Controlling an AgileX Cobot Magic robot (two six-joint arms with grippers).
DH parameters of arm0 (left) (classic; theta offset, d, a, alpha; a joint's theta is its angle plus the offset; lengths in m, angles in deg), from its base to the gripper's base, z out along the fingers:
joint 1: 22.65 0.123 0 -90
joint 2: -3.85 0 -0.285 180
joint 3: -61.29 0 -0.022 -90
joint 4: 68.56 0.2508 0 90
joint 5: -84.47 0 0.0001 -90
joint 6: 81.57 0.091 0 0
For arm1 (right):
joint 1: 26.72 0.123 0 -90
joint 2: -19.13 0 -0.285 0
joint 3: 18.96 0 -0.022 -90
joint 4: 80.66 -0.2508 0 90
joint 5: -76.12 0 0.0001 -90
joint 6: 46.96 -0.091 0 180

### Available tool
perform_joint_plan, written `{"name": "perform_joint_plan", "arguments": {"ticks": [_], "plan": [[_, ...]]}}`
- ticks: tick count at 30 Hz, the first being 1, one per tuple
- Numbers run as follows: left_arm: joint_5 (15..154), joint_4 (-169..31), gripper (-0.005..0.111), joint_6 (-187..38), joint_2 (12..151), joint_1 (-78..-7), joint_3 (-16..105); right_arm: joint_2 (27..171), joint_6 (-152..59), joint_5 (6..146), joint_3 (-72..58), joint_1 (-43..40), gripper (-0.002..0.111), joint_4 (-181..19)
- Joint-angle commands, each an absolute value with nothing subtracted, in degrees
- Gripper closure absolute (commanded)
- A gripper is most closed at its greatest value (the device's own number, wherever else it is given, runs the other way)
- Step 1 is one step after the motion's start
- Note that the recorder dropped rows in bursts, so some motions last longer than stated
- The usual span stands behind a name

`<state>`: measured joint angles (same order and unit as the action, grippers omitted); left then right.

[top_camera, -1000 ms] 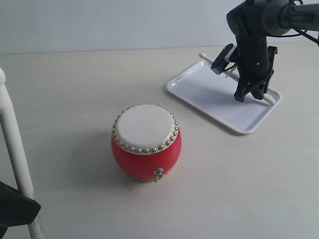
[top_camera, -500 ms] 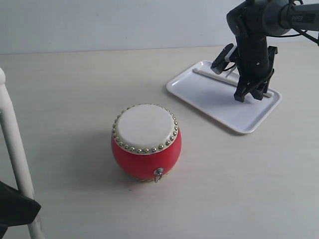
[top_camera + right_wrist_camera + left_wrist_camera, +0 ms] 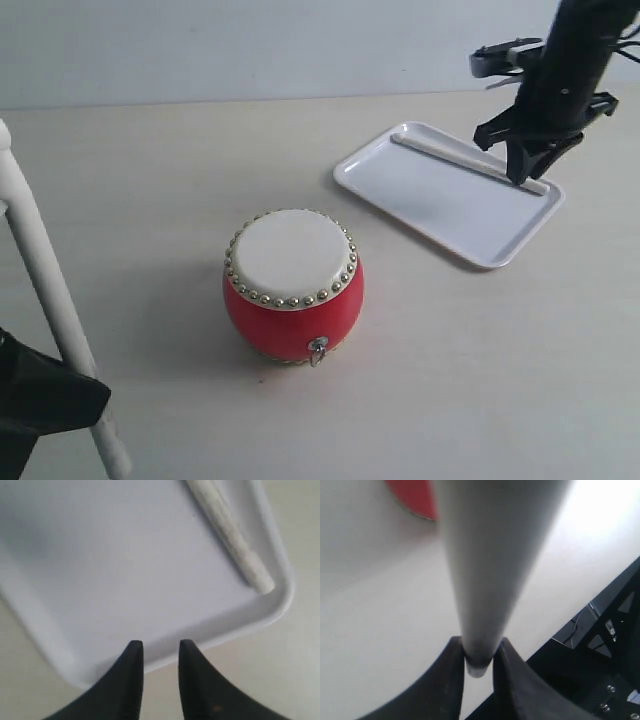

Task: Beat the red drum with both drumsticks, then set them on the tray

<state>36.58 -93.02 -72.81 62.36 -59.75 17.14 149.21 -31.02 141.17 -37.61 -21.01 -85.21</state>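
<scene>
The red drum (image 3: 293, 285) with its cream skin stands upright mid-table; a sliver of it (image 3: 415, 497) shows in the left wrist view. At the bottom left my left gripper (image 3: 68, 388) (image 3: 479, 656) is shut on one whitish drumstick (image 3: 40, 270) (image 3: 495, 555), which slants up and away from the jaws. The other drumstick (image 3: 450, 158) (image 3: 230, 535) lies on the white tray (image 3: 440, 205) (image 3: 125, 555) along its far rim. My right gripper (image 3: 522, 172) (image 3: 157, 647) hangs open and empty over the tray's right corner, apart from that stick.
The tray sits at the back right of the pale tabletop (image 3: 470, 360), a short gap from the drum. A dark frame below the table edge (image 3: 605, 640) shows in the left wrist view.
The right gripper has let go of its drumstick, which now lies flat on the tray, and has lifted and shifted right. The left gripper's stick has leaned and moved slightly right.
</scene>
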Motion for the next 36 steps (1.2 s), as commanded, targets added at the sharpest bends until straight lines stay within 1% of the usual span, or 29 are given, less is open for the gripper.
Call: {"name": "perform_joint_plan", "arguments": {"ticks": [1, 3, 6, 9, 12, 16, 19, 21, 24, 32, 36], "plan": [[43.75, -106.35, 0.107, -62.90, 62.23, -59.62, 14.06, 139.50, -19.31, 134.78, -21.55, -24.40, 0.085, -105.61], [46.93, -112.71, 0.107, -57.64, 62.36, -59.62, 12.68, 134.74, -12.11, 133.76, -14.35, -24.28, 0.087, -113.09], [51.45, -121.89, 0.107, -46.67, 62.36, -59.62, 10.41, 128.44, 1.08, 131.81, -4.58, -23.34, 0.089, -129.40], [55.53, -130.80, 0.107, -39.51, 62.36, -59.62, 7.10, 123.35, 14.36, 137.20, 1.86, -23.02, 0.089, -146.55], [54.89, -138.15, 0.107, -34.21, 62.36, -58.68, 4.55, 119.64, 24.79, 144.25, 4.63, -20.39, 0.088, -154.61], [49.03, -148.23, 0.107, -25.00, 62.36, -57.53, 2.75, 117.90, 29.62, 144.73, 4.68, -11.21, 0.077, -155.11], [46.18, -150.80, 0.107, -22.82, 62.36, -56.87, 2.75, 117.92, 31.20, 143.81, 4.68, -5.62, 0.067, -153.52], [45.30, -150.79, 0.107, -22.14, 62.36, -56.77, 2.75, 117.92, 32.03, 142.93, 4.68, -3.07, 0.063, -153.07], [43.83, -150.79, 0.107, -21.47, 62.36, -56.77, 2.75, 117.92, 33.89, 142.93, 4.68, -0.56, 0.061, -153.07], [43.30, -150.15, 0.107, -18.60, 62.36, -56.77, 2.75, 117.92, 36.48, 142.33, 4.68, 6.60, 0.060, -153.18], [43.30, -149.06, 0.107, -18.60, 62.36, -56.77, 2.75, 117.92, 36.82, 142.06, 4.68, 8.65, 0.053, -156.02]]}}
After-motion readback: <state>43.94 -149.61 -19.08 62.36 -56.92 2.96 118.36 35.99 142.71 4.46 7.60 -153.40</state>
